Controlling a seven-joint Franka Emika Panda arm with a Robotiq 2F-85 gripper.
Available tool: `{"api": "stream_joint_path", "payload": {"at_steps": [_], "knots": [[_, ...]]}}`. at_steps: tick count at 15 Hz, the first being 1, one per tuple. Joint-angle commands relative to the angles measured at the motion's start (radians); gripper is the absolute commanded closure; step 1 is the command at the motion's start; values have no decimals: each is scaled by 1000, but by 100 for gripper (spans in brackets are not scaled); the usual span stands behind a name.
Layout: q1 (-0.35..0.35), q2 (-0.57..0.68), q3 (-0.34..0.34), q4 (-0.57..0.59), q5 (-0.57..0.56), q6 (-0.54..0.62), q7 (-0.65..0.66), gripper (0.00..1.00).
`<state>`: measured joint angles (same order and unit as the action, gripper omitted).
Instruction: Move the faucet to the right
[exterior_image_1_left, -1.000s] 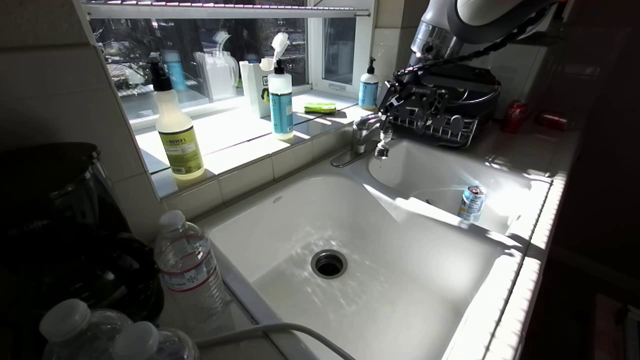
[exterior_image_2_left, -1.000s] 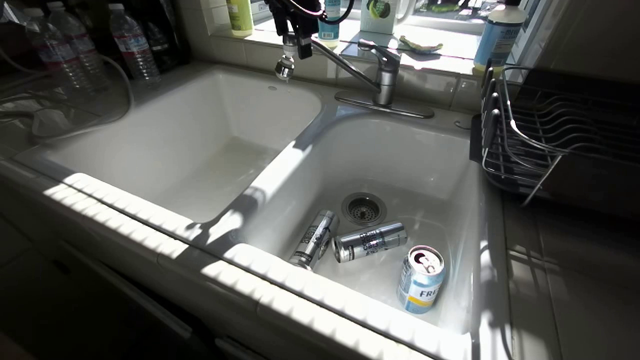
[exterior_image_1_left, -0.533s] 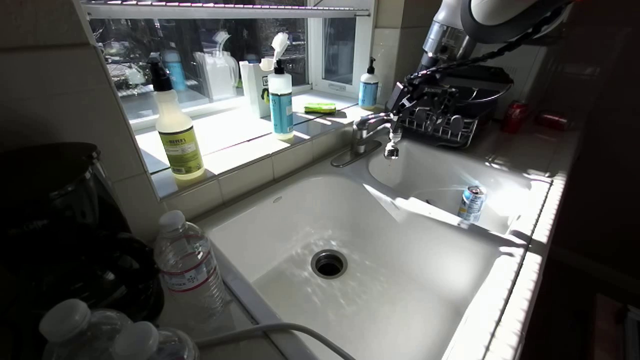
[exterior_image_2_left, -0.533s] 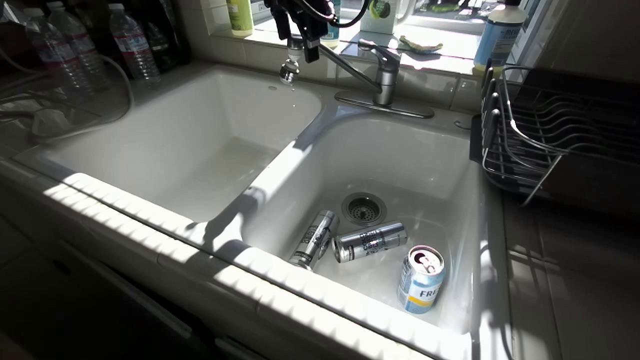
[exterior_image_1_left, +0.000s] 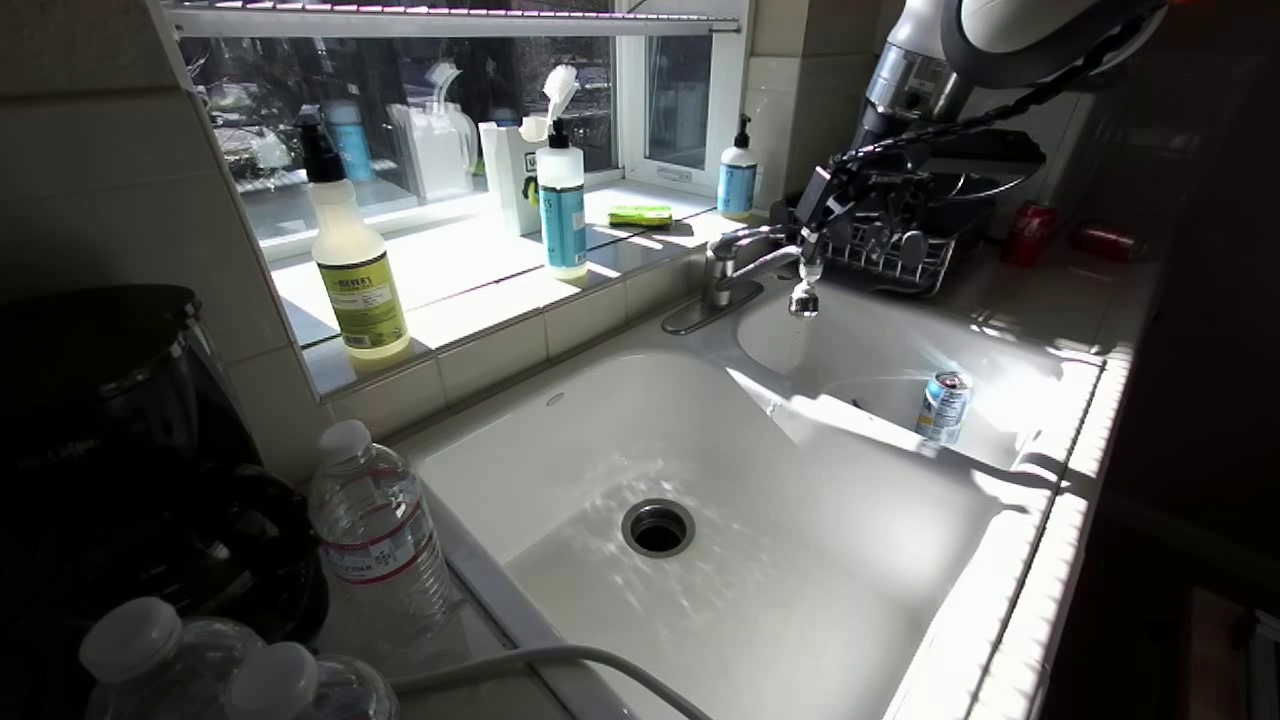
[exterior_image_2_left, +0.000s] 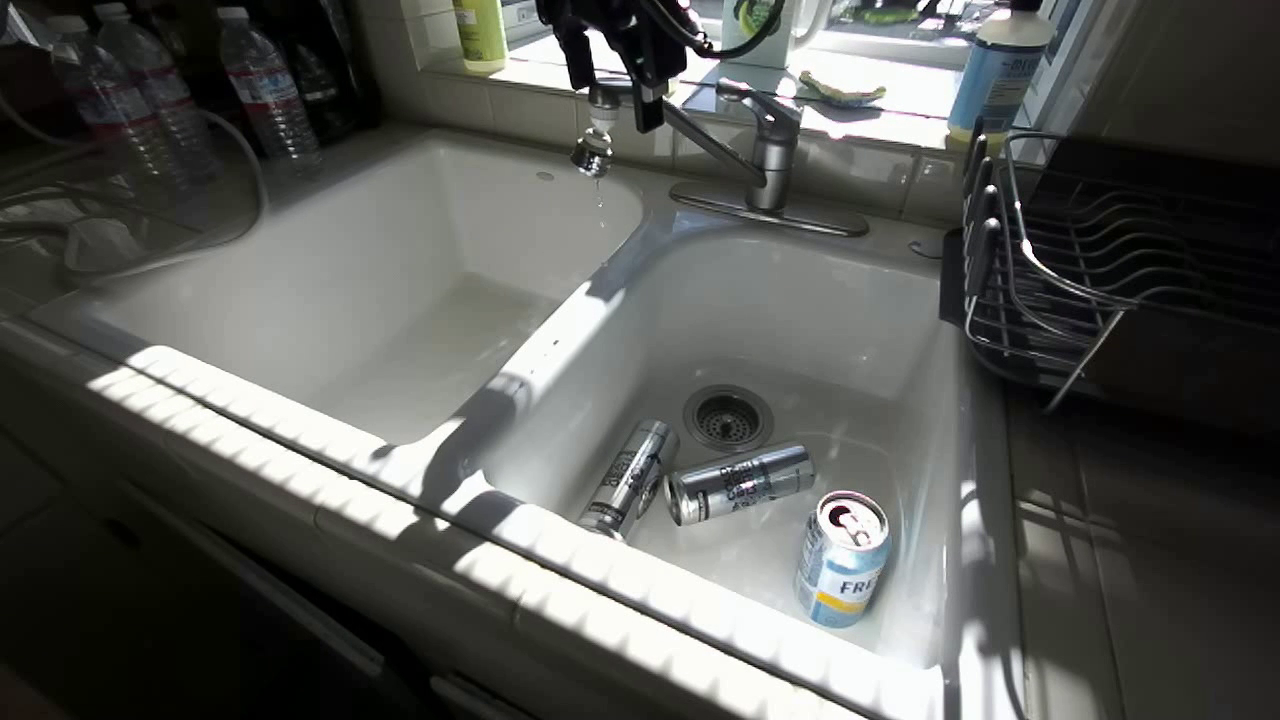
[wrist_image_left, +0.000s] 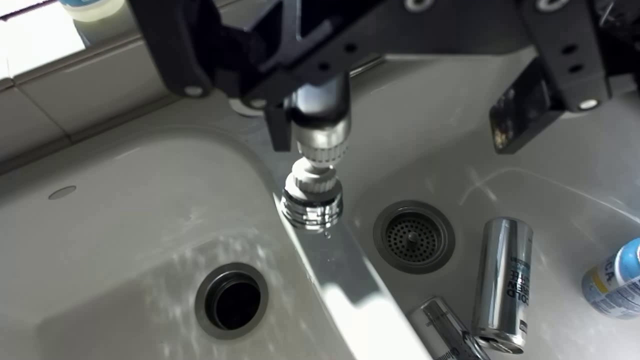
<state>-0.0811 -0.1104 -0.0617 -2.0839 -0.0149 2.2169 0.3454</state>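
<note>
The chrome faucet stands on its base plate behind the divider, and it also shows in an exterior view. Its spout ends in a hanging nozzle with drops falling from it. In the wrist view the nozzle appears over the sink divider. My gripper is wide open around the spout end. The spout end sits close against the left finger, with a broad gap to the right finger. The gripper also shows in an exterior view, its fingers on either side of the spout end.
Two silver cans and an upright blue can are in one basin. A black dish rack stands beside it. Soap bottles line the window sill behind the faucet. Water bottles stand beyond the larger basin.
My gripper and the spout end have swung together rightward in both exterior views, toward the basin with the cans. The gripper stays open around the spout. The faucet base has not moved.
</note>
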Motion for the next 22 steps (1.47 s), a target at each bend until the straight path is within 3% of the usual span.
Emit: {"api": "stream_joint_path", "payload": {"at_steps": [1, 12, 22], "knots": [[-34, -17, -23, -69, -63, 35, -40, 0], [-75, -26, -54, -129, -112, 155, -94, 0], [-102, -47, -86, -142, -127, 151, -188, 0]]}}
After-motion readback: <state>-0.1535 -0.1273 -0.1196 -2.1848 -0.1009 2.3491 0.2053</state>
